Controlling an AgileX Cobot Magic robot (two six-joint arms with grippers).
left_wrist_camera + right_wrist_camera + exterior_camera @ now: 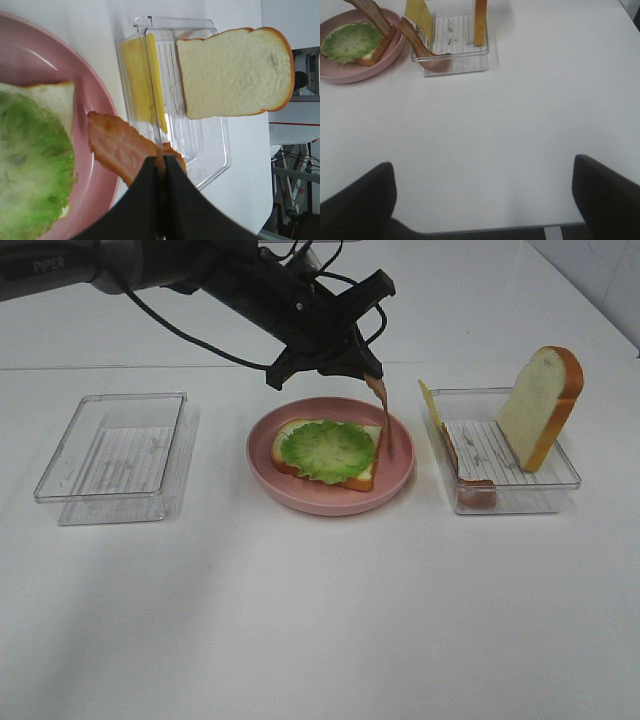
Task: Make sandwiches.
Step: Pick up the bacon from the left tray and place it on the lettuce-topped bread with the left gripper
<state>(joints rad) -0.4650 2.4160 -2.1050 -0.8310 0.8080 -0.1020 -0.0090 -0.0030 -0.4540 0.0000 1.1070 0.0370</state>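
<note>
White table (320, 620), pink plate (330, 508) dead centre, bread slice (288, 436) on it topped with lettuce (327, 450). The left jaws are clamped on the top end of a bacon strip (383, 420). It dangles limp, tip down at the bread's right edge. Light, floppy stuff: pinch one end, drape it flat. The right jaws gape wide over bare table, holding nothing.

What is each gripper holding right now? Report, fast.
Left gripper: closed on the bacon strip, over the pink plate.
Right gripper: open, holding nothing.

Bacon strip (381, 416) in left fingers (360, 362) above pink plate (330, 506)
</note>
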